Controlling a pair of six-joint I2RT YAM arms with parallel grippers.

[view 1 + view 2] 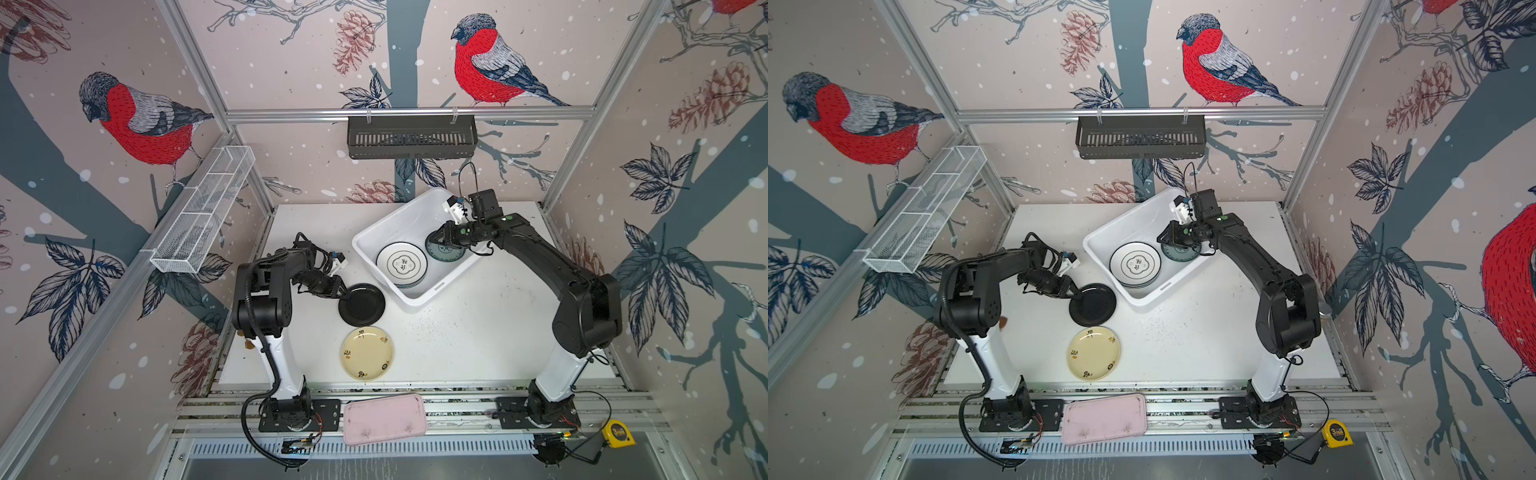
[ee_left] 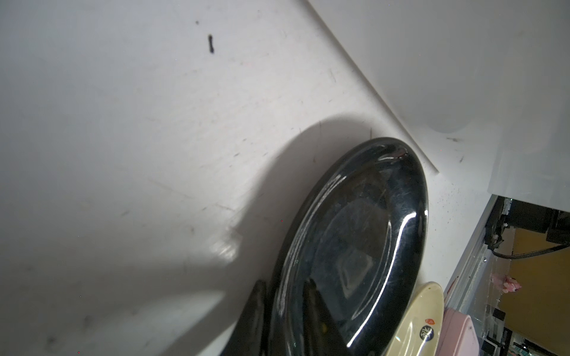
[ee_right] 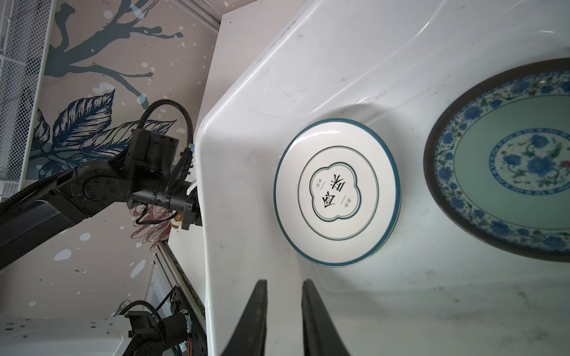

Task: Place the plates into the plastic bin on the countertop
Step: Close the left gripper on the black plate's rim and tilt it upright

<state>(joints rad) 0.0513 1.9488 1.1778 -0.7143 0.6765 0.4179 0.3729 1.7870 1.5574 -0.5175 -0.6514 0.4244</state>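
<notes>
In both top views the black plate (image 1: 361, 304) lies flat on the countertop (image 1: 478, 332), just beside the near corner of the plastic bin (image 1: 399, 220). The pale yellow plate (image 1: 368, 353) lies near it, toward the front. The left gripper (image 1: 341, 293) is at the black plate's rim, on the side away from the bin. Inside the bin a white plate with a black emblem (image 1: 401, 262) seems to top a small stack. The teal plate (image 1: 446, 252) lies beside it, with the right gripper (image 1: 434, 241) over its edge.

In the left wrist view one finger (image 2: 256, 308) goes under the outside of the rim and the other finger (image 2: 316, 323) lies on the glossy inner face. The jaws are drawn narrow and the rim fills the gap, so I read this as a pinch on the black plate. The plate looks glazed and stiff, probably slippery and breakable. Since it lies flat, the rim is the only place to take it. Held by one edge, its weight will likely try to turn it downward, so the grip must be firm.

In the right wrist view the right gripper's fingers stand a little apart. Only the bin's floor shows between them, so it holds nothing. The teal plate and the white plate rest apart on the floor.
</notes>
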